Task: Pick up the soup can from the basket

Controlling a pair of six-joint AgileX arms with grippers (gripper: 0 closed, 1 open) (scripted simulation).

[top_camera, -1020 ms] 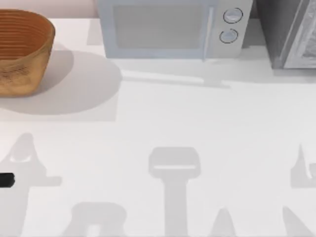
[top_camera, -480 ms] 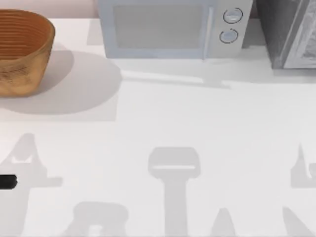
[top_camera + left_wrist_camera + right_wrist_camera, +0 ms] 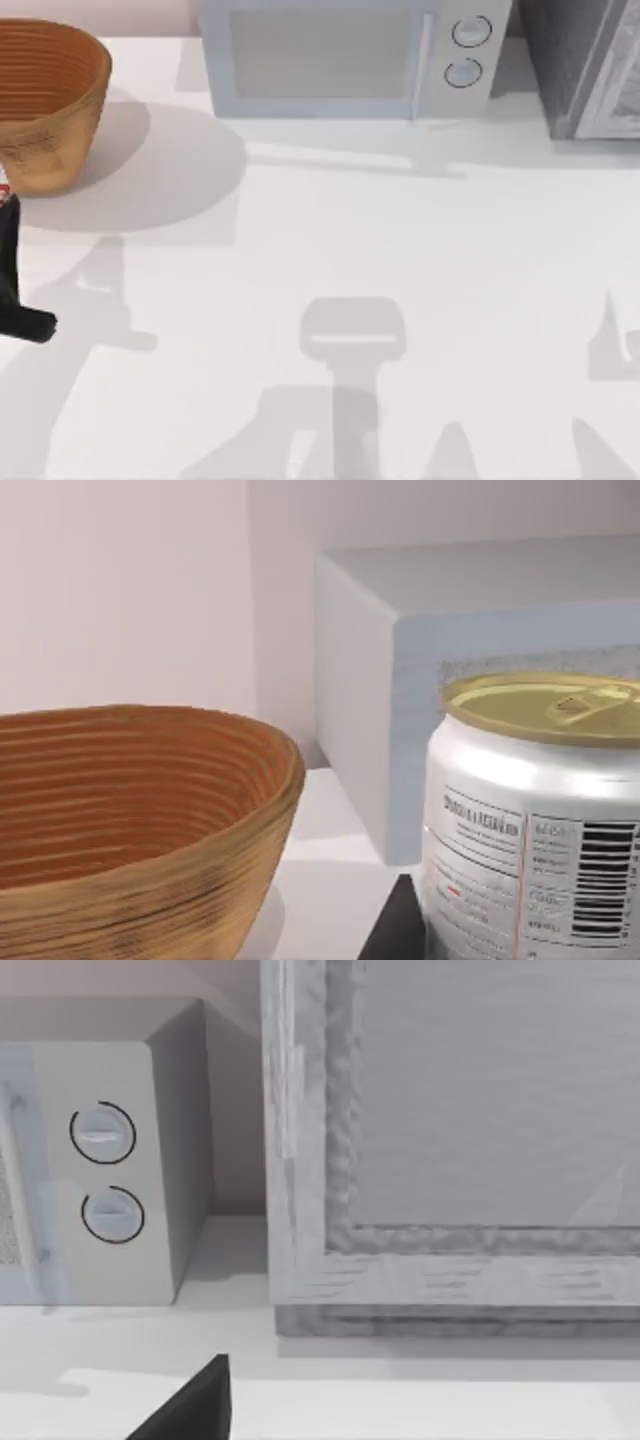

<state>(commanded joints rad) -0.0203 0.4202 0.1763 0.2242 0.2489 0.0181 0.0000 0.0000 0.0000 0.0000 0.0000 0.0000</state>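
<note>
L gripper [image 3: 8, 262] clamped on soup can [image 3: 535, 815], already outside basket [image 3: 62, 120]; imo lift straight, keep can upright.

Basket [image 3: 50, 100]: left part running off the top view's left edge.
Soup can [image 3: 535, 820]: lower body and one side being cropped in the left wrist view.
Left gripper [image 3: 8, 250]: fingers lying partly beyond the top view's left edge.

Rendered kitchen setting: white counter [image 3: 400, 260] carried a microwave [image 3: 345, 55] with two dials, wicker basket [image 3: 50, 100], against a pale wall.
</note>
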